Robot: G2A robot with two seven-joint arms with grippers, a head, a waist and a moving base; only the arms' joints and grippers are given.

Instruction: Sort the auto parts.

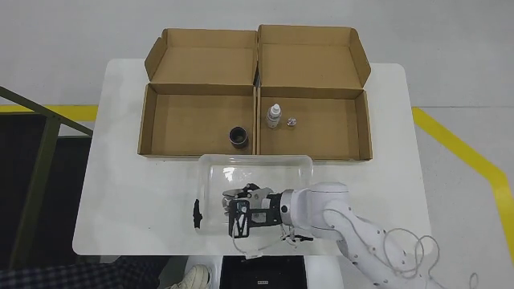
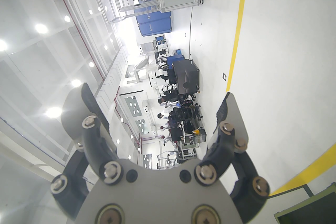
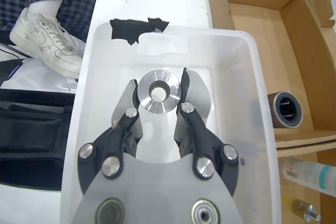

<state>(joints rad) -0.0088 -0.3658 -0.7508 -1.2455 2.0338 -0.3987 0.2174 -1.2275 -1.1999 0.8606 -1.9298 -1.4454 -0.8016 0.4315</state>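
Plainly, the right gripper pinched a silver ring between its pads inside the clear bin, which sat at the lower middle of the top view; the left gripper stood spread, holding nothing. Above the bin in the top view, two cardboard boxes sat side by side on the white table; the left box held a dark sleeve; the right box held a small white bottle and a tiny pale part.
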